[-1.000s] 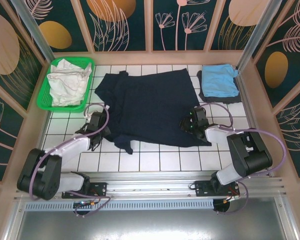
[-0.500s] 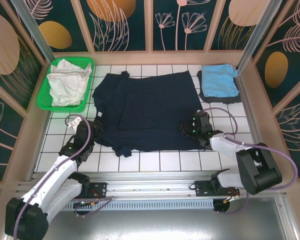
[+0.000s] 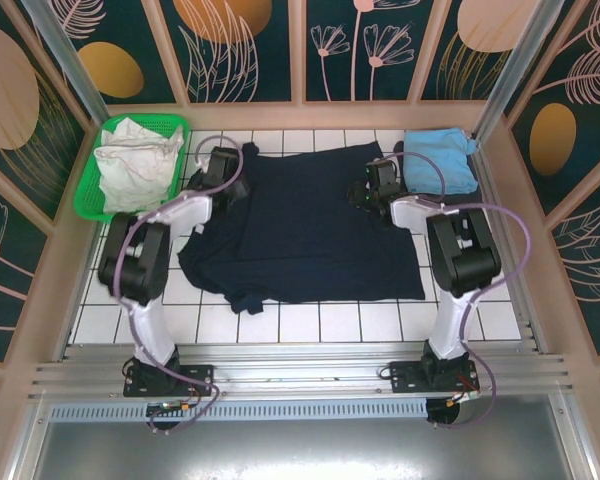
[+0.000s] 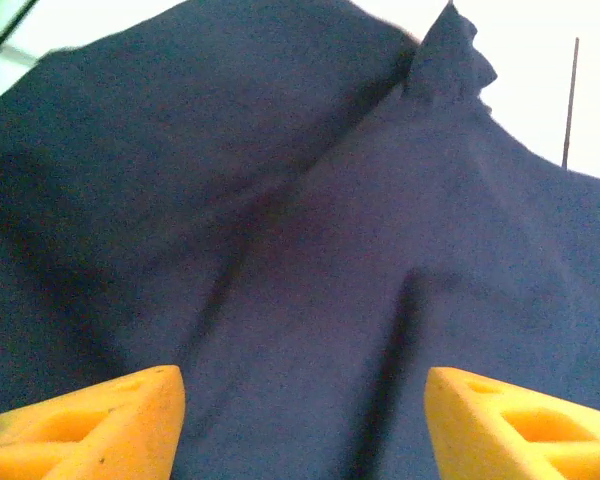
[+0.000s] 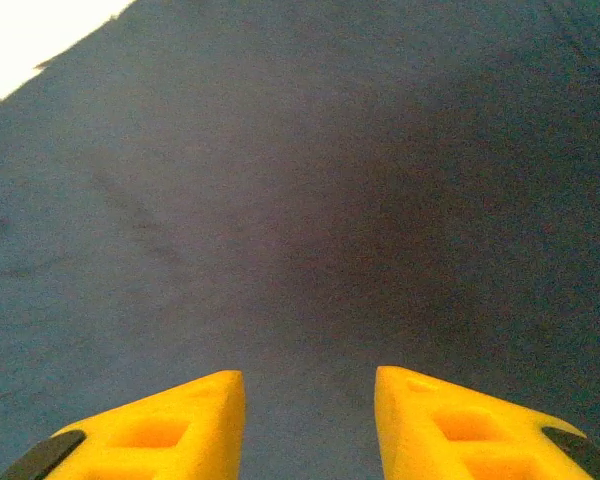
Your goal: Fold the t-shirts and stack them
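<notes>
Four t-shirts are lying in the work cell as seen from above. The navy t-shirt (image 3: 300,225) is lying spread across the middle of the white-tiled desk (image 3: 380,320), with its near left corner bunching into a small fold. The light blue t-shirt (image 3: 440,165) is sitting folded on top of a dark folded one at the far right corner of the desk. The white t-shirt (image 3: 130,160) is lying crumpled inside the green mesh basket (image 3: 105,213) at the far left corner. Both arms are reaching far forward. The left tool (image 3: 223,165) is hovering over the far left edge of the navy t-shirt, near the basket. In the left wrist view its yellow fingers (image 4: 90,425) are standing wide apart and gripping nothing, with creased navy cloth and a raised point of fabric lying beyond them. The right tool (image 3: 373,185) is hovering over the far right part of the same shirt, near the light blue t-shirt. In the right wrist view its yellow fingers (image 5: 150,430) are standing parted at a narrower gap, with smooth navy cloth showing through it and nothing pinched. Whether either tool is touching the cloth cannot be told.
</notes>
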You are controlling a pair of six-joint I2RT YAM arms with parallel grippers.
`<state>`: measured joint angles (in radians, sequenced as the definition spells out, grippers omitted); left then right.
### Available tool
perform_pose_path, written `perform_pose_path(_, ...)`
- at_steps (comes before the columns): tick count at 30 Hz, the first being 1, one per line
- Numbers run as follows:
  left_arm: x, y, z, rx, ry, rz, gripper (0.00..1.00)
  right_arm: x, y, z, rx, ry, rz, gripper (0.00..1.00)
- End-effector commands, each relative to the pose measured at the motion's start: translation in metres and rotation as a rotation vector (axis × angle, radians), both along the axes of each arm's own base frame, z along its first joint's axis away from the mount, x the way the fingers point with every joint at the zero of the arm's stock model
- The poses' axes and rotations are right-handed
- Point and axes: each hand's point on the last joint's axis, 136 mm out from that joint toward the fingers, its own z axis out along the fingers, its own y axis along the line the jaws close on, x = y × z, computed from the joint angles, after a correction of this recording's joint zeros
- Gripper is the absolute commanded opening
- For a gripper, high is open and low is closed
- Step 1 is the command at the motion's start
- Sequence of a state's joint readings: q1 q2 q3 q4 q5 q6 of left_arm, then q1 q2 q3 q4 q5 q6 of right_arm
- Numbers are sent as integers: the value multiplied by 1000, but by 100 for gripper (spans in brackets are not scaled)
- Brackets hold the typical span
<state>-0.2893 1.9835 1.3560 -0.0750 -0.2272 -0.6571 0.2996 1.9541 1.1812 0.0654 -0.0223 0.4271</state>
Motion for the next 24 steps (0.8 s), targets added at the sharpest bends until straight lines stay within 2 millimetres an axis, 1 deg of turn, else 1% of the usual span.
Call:
perform_pose_path(1,38,18,-25,18,74,12,63,-1,-14,-24,-47,89,-28,38)
perform_pose_path(3,62,25,-39,8,103,25,62,-8,-25,-37,-55,129,-63,38)
perform_pose_path(4,73,28,-48,10,121,34,61,-13,-35,-42,-63,140,-98,37)
perform_pose_path(7,95,36,-69,2,145,51,61,-29,-53,-50,-37,163,-148,36)
perform_pose_path(10,110,41,-86,-44,154,65,61,-45,-64,-54,-28,175,-179,36)
perform_pose_path(15,127,36,-97,-96,131,47,62,-64,-67,-54,-7,176,-200,35)
perform_pose_path(17,134,32,-100,-117,121,35,62,-68,-68,-47,7,158,-208,36)
perform_pose_path(19,144,24,-97,-142,97,9,61,-67,-68,-35,17,133,-211,38)
perform_pose_path(22,160,10,-87,-189,41,-55,60,-66,-61,-10,25,92,-190,39)
perform_pose_path(24,167,6,-79,-201,9,-74,62,-70,-55,9,21,58,-168,40)
